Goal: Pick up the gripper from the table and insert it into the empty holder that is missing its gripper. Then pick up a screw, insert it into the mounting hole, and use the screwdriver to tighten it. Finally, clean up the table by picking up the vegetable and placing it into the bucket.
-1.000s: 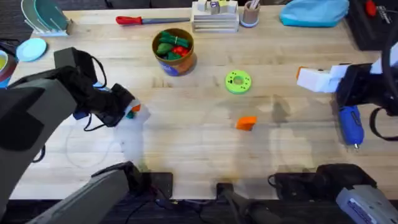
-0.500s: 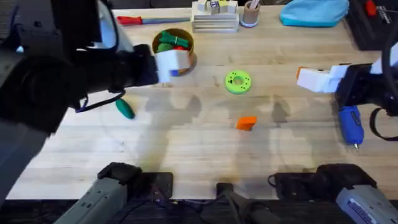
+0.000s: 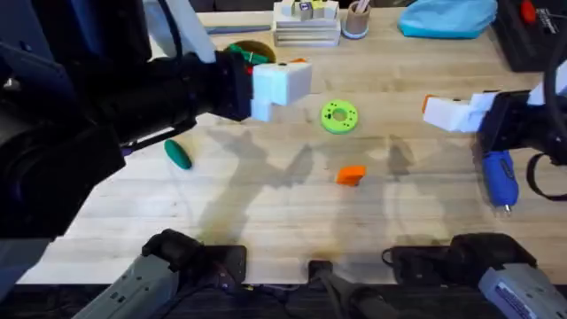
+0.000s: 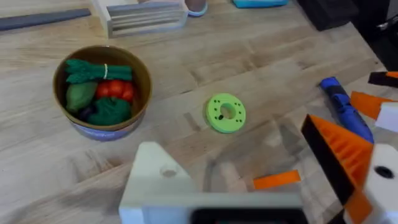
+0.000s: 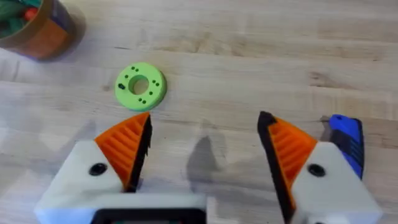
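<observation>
The small orange plastic wedge fingertip (image 3: 351, 175) lies on the wooden bench (image 3: 266, 221) at about five o'clock from the flat green ring (image 3: 338, 116), looking light, stiff and smooth, so pinch its flat sides; the right hand (image 5: 202, 155) is wide open and holding nothing, and the left hand (image 3: 282, 81) is holding nothing too.

Small solid orange plastic wedge gripper (image 3: 351, 175) lies flat on the table, below the raised white holder (image 3: 280, 85).

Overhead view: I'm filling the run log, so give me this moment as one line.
left gripper: raised near bucket, one pad missing | right gripper: open, empty | orange gripper: on table | vegetable: on table | screwdriver: on table
</observation>
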Robot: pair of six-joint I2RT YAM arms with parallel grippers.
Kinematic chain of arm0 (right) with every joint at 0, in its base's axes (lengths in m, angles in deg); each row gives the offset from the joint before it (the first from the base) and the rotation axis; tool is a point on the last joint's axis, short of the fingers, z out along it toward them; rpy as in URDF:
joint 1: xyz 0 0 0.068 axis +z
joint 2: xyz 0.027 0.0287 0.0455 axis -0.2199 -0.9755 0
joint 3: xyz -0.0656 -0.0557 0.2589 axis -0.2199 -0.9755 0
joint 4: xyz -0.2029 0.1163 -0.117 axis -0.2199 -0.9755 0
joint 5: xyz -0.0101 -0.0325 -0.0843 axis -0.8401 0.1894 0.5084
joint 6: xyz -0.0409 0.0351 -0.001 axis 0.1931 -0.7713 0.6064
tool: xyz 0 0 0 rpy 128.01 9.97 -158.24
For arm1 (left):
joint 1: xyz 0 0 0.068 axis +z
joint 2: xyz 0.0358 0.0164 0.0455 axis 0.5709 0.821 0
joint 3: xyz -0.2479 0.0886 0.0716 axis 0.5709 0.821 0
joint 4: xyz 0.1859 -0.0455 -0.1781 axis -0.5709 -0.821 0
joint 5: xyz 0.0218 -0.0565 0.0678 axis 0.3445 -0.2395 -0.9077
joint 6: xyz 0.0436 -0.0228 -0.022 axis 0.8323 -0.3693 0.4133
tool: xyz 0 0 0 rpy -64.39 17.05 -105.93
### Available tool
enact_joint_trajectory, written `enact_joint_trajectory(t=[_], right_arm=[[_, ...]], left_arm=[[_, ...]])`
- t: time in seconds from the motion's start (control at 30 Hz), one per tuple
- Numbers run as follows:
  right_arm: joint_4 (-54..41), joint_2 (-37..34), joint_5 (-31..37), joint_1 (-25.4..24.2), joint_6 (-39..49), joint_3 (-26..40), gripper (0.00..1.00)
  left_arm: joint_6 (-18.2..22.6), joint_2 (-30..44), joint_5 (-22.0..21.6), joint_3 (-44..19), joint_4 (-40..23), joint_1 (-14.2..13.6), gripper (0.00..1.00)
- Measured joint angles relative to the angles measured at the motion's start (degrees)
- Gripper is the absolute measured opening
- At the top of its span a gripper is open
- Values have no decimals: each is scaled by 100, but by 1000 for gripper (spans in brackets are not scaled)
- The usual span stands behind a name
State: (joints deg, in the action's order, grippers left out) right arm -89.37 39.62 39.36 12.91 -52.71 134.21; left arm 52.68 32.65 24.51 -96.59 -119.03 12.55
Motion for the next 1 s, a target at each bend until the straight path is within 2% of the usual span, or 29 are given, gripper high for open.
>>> enact_joint_trajectory(t=[0.13, 0.27, 0.43, 0.5, 0.67, 0.9, 1.0], right_arm=[[0, 0, 0, 0, 0, 0, 991], [0, 0, 0, 0, -2, 0, 991], [0, 0, 0, 0, -1, 0, 991], [0, 0, 0, 0, 0, 0, 992], [-2, 0, 0, 0, -2, 0, 992], [-1, 0, 0, 0, -1, 0, 991], [-1, 0, 0, 0, 0, 0, 992]], left_arm=[[100, -1, -4, 0, 36, 2, 993], [791, 0, -4, 0, 202, 0, 993], [1745, -17, -4, 44, 1213, -54, 993], [2001, -106, -7, 230, 1688, -126, 993], [2320, -779, -7, 1438, 2831, -367, 993], [2453, -2393, -3, 3609, 4465, -856, 993], [2473, -3075, -2, 4348, 4908, -1010, 993]])
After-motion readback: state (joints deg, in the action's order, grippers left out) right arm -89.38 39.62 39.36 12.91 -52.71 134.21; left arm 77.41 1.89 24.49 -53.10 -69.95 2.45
